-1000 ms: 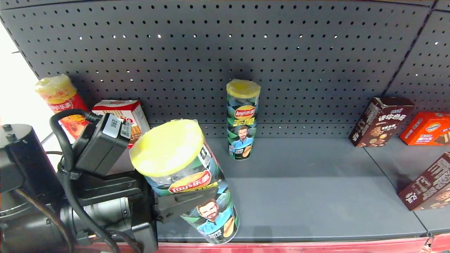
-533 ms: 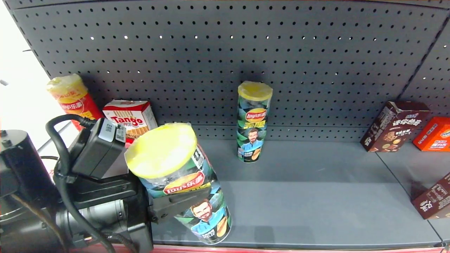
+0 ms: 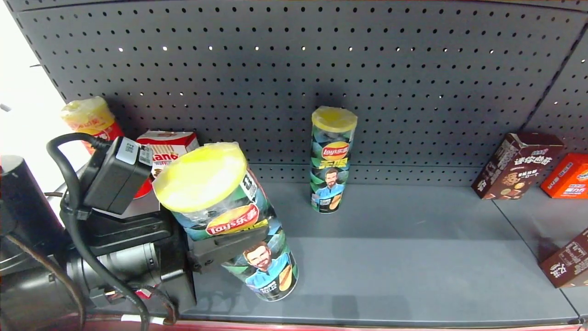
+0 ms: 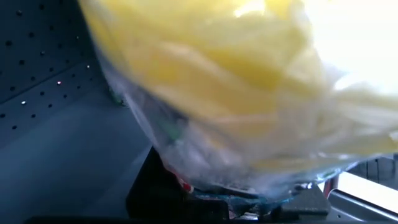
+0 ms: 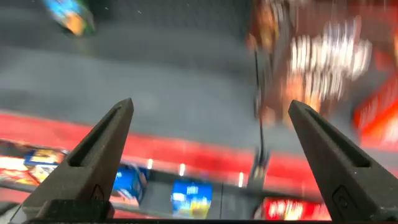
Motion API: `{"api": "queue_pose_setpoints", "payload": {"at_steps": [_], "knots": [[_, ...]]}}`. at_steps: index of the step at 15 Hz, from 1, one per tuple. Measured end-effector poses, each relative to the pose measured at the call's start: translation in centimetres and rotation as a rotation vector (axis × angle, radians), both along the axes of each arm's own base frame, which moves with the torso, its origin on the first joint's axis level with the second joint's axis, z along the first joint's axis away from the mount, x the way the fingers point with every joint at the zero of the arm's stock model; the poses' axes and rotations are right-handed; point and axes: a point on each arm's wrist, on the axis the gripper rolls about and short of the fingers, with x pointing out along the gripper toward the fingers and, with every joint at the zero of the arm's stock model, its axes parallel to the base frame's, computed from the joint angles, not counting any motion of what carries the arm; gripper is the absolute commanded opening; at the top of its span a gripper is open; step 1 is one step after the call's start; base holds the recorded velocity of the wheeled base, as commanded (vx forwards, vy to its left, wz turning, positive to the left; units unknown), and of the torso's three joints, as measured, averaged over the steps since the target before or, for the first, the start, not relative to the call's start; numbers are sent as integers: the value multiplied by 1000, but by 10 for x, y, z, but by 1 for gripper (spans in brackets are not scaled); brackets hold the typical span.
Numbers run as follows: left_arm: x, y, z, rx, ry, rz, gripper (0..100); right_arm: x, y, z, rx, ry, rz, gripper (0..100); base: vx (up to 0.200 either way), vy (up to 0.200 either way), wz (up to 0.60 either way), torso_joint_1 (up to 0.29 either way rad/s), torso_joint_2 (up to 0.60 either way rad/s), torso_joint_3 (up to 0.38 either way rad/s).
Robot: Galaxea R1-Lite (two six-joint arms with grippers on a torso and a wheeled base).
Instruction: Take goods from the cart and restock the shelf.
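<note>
The left gripper [image 3: 216,246] is clamped tight on a chip can [image 3: 268,273]. One dark finger [image 3: 229,246] presses across the front of the can, just under its label. The can has a yellow lid [image 3: 200,177] and a green and black body. It is tilted, with the lid leaning to the left. Its bottom is down at the front part of the grey shelf [image 3: 413,257], but I cannot tell if it touches. In the left wrist view the yellow lid [image 4: 249,87] is very close under clear wrap.

A second chip can [image 3: 331,161] of the same kind stands straight up at the back of the shelf, against the wall with holes [image 3: 321,69]. It is well apart from the held can.

At the far left stand a red can [image 3: 89,119] and a red and white box [image 3: 165,140]. At the far right are a brown box [image 3: 517,165], an orange box [image 3: 567,174] and another brown box [image 3: 567,264].

The right gripper [image 5: 217,162] has its two fingers [image 5: 96,162] spread wide, with nothing between them.
</note>
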Motion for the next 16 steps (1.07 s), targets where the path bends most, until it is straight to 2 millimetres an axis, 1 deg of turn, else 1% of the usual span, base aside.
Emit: {"api": "queue_pose_setpoints", "payload": {"at_steps": [2,3,5,7,10,12,14,16], "knots": [[0,0,0,0,0,-1,0,12,1,36,-38,8,49,100,0,0,0,0,0,0],[0,0,0,-1,-1,0,0,22,1,53,-52,17,76,100,0,0,0,0,0,0],[0,1,0,-1,-1,2,0,44,3,78,-64,43,148,100,0,0,0,0,0,0],[0,1,0,-1,-2,2,0,72,11,98,-73,72,260,100,0,0,0,0,0,0],[3,4,3,-4,-11,24,0,110,28,113,-86,127,352,100,0,0,0,0,0,0],[5,7,6,-7,-19,39,0,136,41,120,-77,110,392,100,0,0,0,0,0,0],[6,6,9,-11,-25,38,0,160,56,122,-50,101,433,100,0,0,0,0,0,0],[8,6,9,9,12,39,0,182,69,120,-45,133,470,100,0,0,0,0,0,0]]}}
